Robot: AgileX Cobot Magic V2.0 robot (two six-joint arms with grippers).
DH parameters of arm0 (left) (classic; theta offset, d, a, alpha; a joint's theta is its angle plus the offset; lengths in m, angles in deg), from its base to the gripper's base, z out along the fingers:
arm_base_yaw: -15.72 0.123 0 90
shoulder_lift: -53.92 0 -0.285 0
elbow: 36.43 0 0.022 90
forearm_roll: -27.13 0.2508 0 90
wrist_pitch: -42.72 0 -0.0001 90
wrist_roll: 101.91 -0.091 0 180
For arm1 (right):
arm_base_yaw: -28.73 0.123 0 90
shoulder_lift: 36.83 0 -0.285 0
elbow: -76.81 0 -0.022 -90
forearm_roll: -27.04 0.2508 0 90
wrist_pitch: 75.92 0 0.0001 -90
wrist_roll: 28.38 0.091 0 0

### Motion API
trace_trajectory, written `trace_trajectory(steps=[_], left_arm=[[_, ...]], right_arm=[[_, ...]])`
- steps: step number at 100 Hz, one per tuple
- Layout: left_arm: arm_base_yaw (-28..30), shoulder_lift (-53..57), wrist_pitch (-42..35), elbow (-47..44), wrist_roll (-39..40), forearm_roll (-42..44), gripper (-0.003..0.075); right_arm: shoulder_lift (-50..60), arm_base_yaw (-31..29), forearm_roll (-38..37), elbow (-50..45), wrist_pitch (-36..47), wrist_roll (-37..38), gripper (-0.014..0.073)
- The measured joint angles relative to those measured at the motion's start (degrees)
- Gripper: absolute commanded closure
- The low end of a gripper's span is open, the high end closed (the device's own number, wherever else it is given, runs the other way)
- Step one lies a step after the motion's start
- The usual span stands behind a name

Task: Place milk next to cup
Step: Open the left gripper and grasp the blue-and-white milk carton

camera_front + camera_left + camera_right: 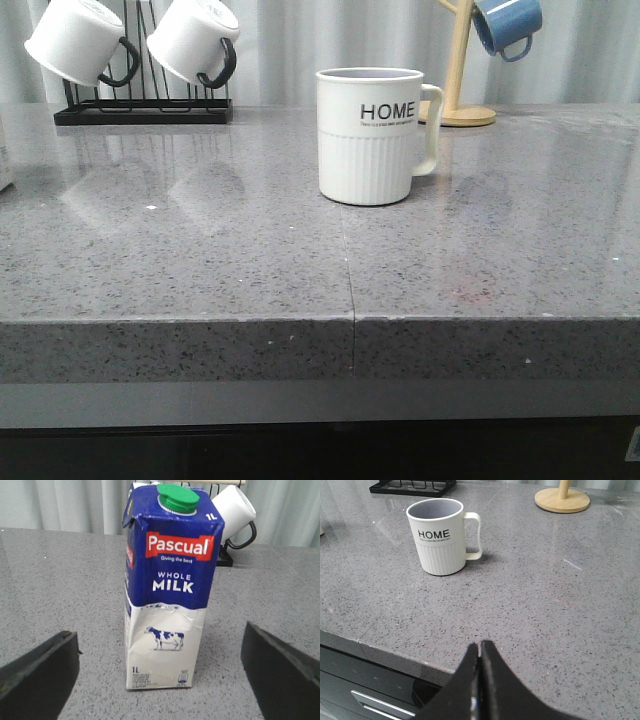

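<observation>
A: What's nearest?

B: The right gripper point(480, 652), jaws pressed together on nothing, above the counter's point(200, 270) front edge. The left gripper point(160, 672) is spread wide, with the milk point(167, 587) standing upright on the counter ahead of its fingertips point(40, 672), untouched.

A: And further back?

B: The cup point(372, 135) stands mid-counter, handle to the right. Behind it are a black rack point(145, 110) with two white mugs point(80, 40) and a wooden stand point(462, 70) holding a blue mug point(507, 25).
</observation>
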Motion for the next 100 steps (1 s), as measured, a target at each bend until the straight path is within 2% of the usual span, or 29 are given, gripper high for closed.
trace_trajectory(steps=[23,39,55,100], left_arm=[[0.0,-8.4,-0.4,4.9,0.0,0.0,0.0113],[-2.6,-13.5,-1.5,6.8,0.0,0.0,0.0113],[-4.7,-18.3,-6.3,7.2,0.0,0.0,0.0122],[-3.0,-28.2,-18.8,7.3,0.0,0.0,0.0122]], right_arm=[[0.0,0.0,0.0,0.0,0.0,0.0,0.0632],[0.0,0.0,0.0,0.0,0.0,0.0,0.0632],[0.0,0.0,0.0,0.0,0.0,0.0,0.0632],[0.0,0.0,0.0,0.0,-0.1,0.0,0.0632]])
